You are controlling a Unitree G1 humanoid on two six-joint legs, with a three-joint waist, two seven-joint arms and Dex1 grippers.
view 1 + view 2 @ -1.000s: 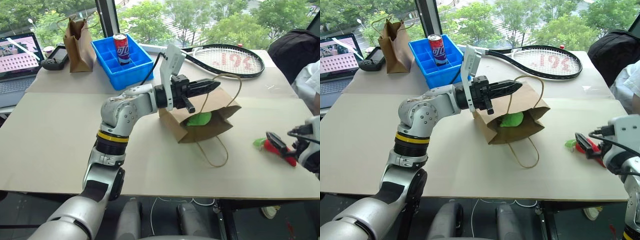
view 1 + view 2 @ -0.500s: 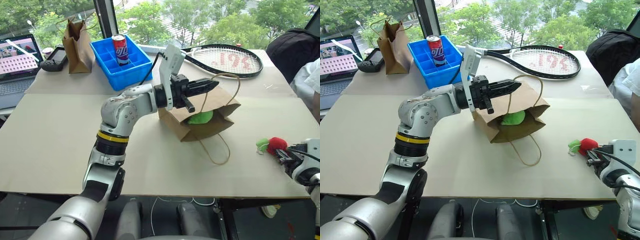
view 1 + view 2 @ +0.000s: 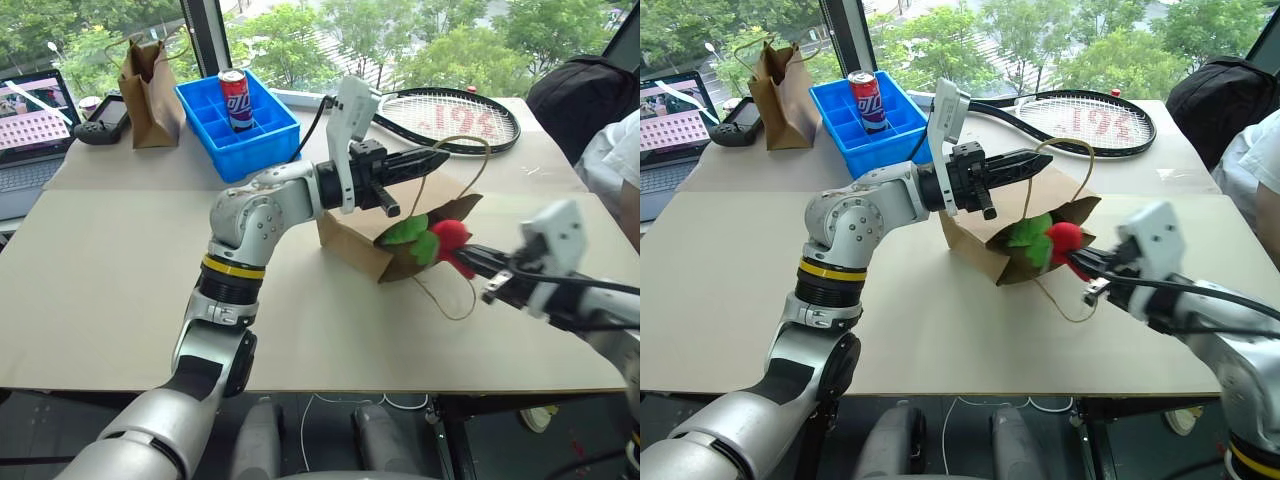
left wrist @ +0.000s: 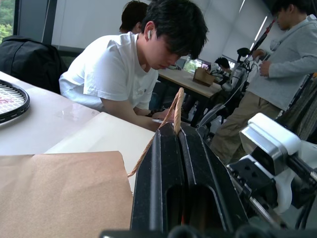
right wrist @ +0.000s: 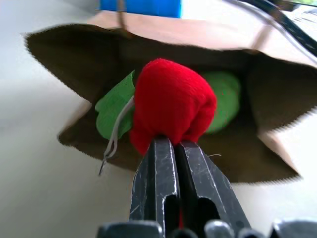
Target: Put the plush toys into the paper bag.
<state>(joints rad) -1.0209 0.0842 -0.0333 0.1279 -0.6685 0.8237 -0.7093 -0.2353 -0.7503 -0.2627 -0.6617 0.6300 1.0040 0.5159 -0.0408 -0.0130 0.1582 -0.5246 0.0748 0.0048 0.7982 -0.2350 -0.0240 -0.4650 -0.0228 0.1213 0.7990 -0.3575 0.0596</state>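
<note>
The paper bag (image 3: 358, 236) lies on its side on the table, mouth toward my right arm. My left gripper (image 3: 441, 157) is shut on one cord handle (image 4: 174, 106) and holds it up over the bag. A green plush toy (image 5: 224, 96) sits inside the bag. My right gripper (image 3: 463, 258) is shut on the red chili plush toy (image 5: 171, 101). It holds the toy at the bag's mouth, with the green stem (image 5: 115, 106) pointing in.
At the back left stand a blue bin (image 3: 262, 140) with a soda can (image 3: 238, 98), a narrower brown bag (image 3: 150, 80), a laptop (image 3: 25, 130) and a controller (image 3: 100, 122). A tennis racket (image 3: 460, 118) lies behind the bag. A black backpack (image 3: 575, 95) and a person's sleeve (image 3: 620, 160) are at the right.
My right gripper shut on the red chili at the table's right edge, lifted it and carried it left to the bag's mouth. The left gripper kept hold of the handle.
</note>
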